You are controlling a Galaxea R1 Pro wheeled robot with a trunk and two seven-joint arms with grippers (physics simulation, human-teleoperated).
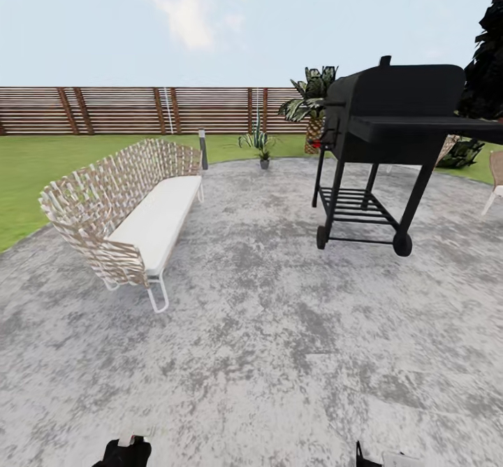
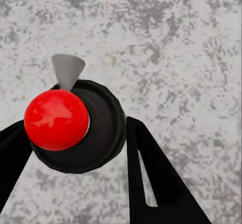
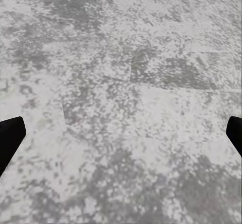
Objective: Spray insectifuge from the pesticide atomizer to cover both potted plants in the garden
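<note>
- The pesticide atomizer (image 2: 75,126) sits between the two black fingers of the left hand (image 2: 75,148), seen end-on from the left wrist camera
- Its round black end faces the camera, with a shiny red ball (image 2: 56,119) on it and a small grey cone-shaped nozzle (image 2: 67,70) sticking out past the rim
- The left hand is clamped on the bottle, one finger (image 2: 151,178) pressing each side
- Below the bottle lies grey mottled paving (image 1: 279,327)
- The right hand (image 3: 121,133) is spread wide apart with nothing in it; just its two black fingertips (image 3: 10,136) peek in at the edges, over the same grey paving
- In the head view, bits of both arms peek in at the very bottom edge (too little to tell much)
- The paving is a big round patch in the garden, with green lawn (image 1: 42,159) around it
- A woven sofa (image 1: 133,215) with a white seat cushion stands on the left part of the paving
- A black grill on wheels (image 1: 381,138) stands on the right part, well apart from the sofa
- Far back, at the paving's edge, a small spiky plant (image 1: 260,144) stands in a little grey pot, between the sofa and the grill
- A bigger leafy plant (image 1: 311,103) stands behind the grill
- A brown wooden slat fence (image 1: 140,110) runs along the back, under a pale blue sky
</note>
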